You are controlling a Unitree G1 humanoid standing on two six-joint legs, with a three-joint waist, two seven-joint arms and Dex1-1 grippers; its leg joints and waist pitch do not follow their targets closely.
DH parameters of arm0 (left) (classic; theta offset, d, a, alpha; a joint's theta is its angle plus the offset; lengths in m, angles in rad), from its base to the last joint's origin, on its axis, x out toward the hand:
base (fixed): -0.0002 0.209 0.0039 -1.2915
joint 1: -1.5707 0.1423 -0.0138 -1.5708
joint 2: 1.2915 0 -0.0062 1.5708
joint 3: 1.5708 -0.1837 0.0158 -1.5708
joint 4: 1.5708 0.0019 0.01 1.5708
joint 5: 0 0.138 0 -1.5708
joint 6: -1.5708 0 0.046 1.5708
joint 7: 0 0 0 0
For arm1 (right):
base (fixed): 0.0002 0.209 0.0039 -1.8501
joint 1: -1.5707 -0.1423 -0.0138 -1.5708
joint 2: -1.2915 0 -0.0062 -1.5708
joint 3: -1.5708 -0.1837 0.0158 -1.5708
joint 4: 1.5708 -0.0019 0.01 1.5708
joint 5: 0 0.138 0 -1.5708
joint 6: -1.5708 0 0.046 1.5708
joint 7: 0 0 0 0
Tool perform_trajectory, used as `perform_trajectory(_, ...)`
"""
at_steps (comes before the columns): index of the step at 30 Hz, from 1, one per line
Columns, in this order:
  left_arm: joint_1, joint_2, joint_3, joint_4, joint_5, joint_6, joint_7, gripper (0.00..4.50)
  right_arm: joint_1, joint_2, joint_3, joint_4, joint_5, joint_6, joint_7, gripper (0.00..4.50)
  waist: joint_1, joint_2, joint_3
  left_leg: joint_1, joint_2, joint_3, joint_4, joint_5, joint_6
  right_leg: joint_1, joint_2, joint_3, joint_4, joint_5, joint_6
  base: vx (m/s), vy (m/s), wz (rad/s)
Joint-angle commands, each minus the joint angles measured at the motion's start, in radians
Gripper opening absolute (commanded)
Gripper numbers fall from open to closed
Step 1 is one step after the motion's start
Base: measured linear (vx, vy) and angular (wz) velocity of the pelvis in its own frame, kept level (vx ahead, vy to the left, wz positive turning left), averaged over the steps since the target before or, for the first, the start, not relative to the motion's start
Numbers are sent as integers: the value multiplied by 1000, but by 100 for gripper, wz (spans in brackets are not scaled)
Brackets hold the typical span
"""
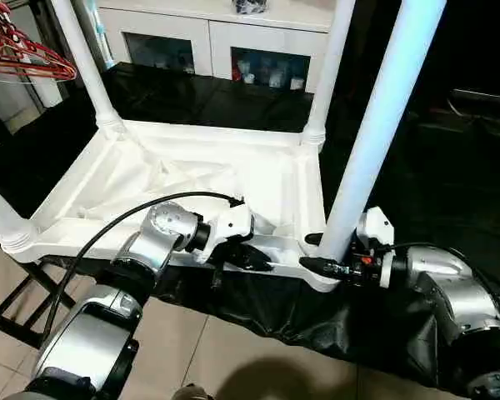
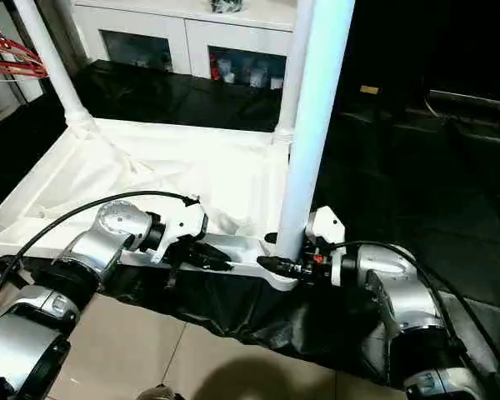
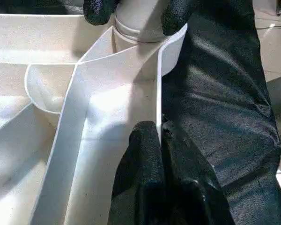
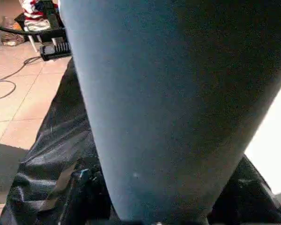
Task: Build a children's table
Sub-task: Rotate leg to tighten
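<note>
The children's table lies upside down on a black cloth, its ribbed white underside [image 1: 258, 179] facing up. Three white legs stand in the far left [image 1: 90, 71], far right [image 1: 329, 67] and near left [image 1: 0, 218] corner sockets. A fourth leg [image 1: 379, 125] stands upright in the near right socket. My right gripper [image 1: 319, 252] is shut on this leg's base, one black finger [image 3: 99, 8] on each side. My left gripper [image 1: 254, 258] is shut on the thin near rim [image 3: 158, 93] of the top, a little to the left of that corner.
A white cabinet with glass doors [image 1: 208, 42] stands behind the table. Red hangers [image 1: 25, 50] hang at the far left. The black cloth [image 1: 317, 317] drapes over the near edge above a tiled floor [image 1: 233, 358]. A dark frame [image 1: 17, 308] stands at the lower left.
</note>
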Motion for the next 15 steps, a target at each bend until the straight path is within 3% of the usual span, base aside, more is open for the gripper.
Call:
perform_trajectory(1, -21, -15, 10, -35, -17, -7, 43, 0, 28, 20, 65, -25, 15, 38, 74, 200, -2, -13, -67, 0, 3, 10, -53, -155, 87, 61, -42, 31, -48, -79, -249, 0, 0, 0)
perform_trajectory(8, -57, -70, 32, 5, 4, 16, 208, 0, 42, 88, 37, -3, -3, 44, -81, 200, 8, -12, -63, 3, 4, 10, -56, -181, 74, 58, -44, 32, -56, -138, -232, 0, 0, 0)
perform_trajectory(10, -70, -94, 41, 15, 9, 30, 268, 0, 29, 129, 18, 33, -33, 41, -194, 199, 8, -13, -59, 7, 0, 9, -62, -221, 39, 54, -47, 33, -67, -251, -195, 0, 0, 0)
perform_trajectory(12, -74, -101, 44, 18, 11, 34, 286, 0, 23, 141, 13, 45, -45, 44, -232, 199, 5, -13, -55, 8, -1, 7, -68, -243, 26, 54, -47, 32, -76, -326, -165, 0, 0, 0)
perform_trajectory(15, -88, -133, 46, 30, 21, 48, 349, 0, -16, 200, -23, 120, -76, 50, -402, 197, -11, -13, -55, 6, -3, 5, -72, -255, 12, 51, -46, 33, -78, -352, -151, 0, 0, 0)
